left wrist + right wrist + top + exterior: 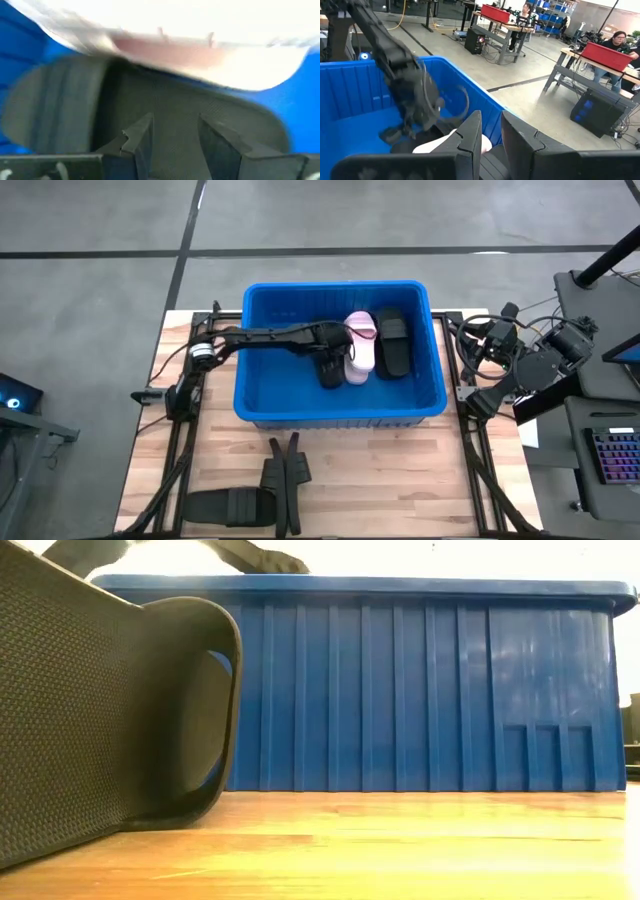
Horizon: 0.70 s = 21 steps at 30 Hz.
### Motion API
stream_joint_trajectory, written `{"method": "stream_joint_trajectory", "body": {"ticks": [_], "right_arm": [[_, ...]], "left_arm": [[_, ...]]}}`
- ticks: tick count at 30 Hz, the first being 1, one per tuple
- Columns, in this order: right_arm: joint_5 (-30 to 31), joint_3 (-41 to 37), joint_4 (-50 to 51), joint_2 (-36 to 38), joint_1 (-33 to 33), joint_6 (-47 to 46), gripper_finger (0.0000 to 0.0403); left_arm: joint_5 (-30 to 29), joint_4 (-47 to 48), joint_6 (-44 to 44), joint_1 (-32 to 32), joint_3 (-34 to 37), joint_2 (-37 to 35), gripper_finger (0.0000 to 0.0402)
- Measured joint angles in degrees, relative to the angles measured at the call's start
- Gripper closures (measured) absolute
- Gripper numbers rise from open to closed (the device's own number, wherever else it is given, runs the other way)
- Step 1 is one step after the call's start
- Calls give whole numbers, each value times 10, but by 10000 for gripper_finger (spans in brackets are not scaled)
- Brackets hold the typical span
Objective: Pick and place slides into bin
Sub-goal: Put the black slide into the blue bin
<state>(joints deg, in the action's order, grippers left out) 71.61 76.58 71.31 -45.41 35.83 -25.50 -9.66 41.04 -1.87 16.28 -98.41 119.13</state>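
Note:
The blue bin point(340, 285) stands mid-table. In it lie a black slide point(330, 372), a pale pink slide point(360, 345) beside it and another black slide point(392, 345). My left gripper point(332, 362) reaches into the bin, pointing steeply down. Its fingers are apart just over the first black slide's footbed point(175, 107), and the pink slide point(200, 55) lies beyond. A further black slide point(225, 505) lies on the table's near left, and it is large in the low view point(100, 710). My right gripper point(491, 125) waits off the table's right edge point(480, 395) with its fingers almost together, holding nothing. My left gripper comes at the black slide slanting down from the table's left, with a fingertip point(145, 127) on either side of a strip of its footbed point(175, 120). The slide rests on the bin's floor. I cannot tell whether the fingertips touch it.
Two black slides stand on their sides on the wood near the front, beside the loose slide. The bin's tall ribbed wall point(420, 690) stands between the near table and its inside. People sit at desks far behind the table.

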Motion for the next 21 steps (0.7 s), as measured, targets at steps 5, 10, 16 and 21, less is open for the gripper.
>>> {"method": "stream_joint_trajectory", "body": {"ticks": [5, 10, 16, 21], "right_arm": [[0, 0, 0, 0, 0, 0, 339], [1, 0, 5, 1, 0, 5, 339], [4, 0, 5, 3, 0, 37, 339], [4, 0, 5, 3, 0, 37, 339]], "left_arm": [[5, 26, 0, -2, 4, -82, 265], [64, 48, 9, -8, 5, -176, 265], [207, 34, 227, -13, 5, -272, 265], [316, 30, 437, -23, 14, -331, 265]]}}
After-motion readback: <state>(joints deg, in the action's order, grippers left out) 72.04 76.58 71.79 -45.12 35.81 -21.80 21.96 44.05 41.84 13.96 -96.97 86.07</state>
